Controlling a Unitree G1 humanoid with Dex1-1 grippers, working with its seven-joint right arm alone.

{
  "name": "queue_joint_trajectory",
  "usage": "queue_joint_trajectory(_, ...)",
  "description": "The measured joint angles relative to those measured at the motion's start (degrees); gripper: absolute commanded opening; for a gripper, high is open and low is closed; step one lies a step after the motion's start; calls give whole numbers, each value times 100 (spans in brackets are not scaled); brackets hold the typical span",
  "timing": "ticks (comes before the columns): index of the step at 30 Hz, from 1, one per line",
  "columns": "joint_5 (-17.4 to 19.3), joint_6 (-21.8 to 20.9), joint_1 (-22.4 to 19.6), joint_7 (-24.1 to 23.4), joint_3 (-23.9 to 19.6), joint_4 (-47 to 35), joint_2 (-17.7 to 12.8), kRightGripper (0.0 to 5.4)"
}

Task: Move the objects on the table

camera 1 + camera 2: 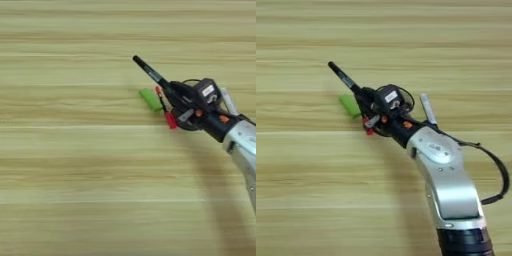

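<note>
In the left eye view the pincer [172, 95] is clamped on the slim black marker [148, 71], which juts up and left from its fingers, while the green block [150, 99] lies just left of it and the red-capped pen [166, 110] just below. In the right eye view the pincer hides most of the mesh cup behind it. To do this well, I judge, keep the marker raised above block and pen while carrying it.

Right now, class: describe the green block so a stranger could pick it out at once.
Follow the silver forearm up to its gripper. The small flat green block lies on the table just left of it; it is the only bright-green thing, beside the black marker.
</note>
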Motion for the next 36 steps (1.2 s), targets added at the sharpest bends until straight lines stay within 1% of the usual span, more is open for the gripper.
queue_joint_trajectory(4,296,296,184,93,-557,-309,-248,109)
queue_joint_trajectory(5,392,378,248,102,-781,-391,-349,109)
queue_joint_trajectory(10,729,699,401,212,-1273,-628,-534,109)
queue_joint_trajectory(12,855,860,459,228,-1534,-681,-664,109)
queue_joint_trajectory(13,908,988,499,279,-1700,-717,-783,109)
queue_joint_trajectory(17,1195,1420,659,396,-2096,-893,-1038,109)
queue_joint_trajectory(19,1264,1539,752,456,-2188,-905,-1099,109)
queue_joint_trajectory(21,1266,1573,898,506,-2277,-897,-1181,109)
queue_joint_trajectory(24,1266,1618,1011,567,-2342,-861,-1227,109)
queue_joint_trajectory(36,1271,1746,1033,648,-2235,-670,-1368,109)
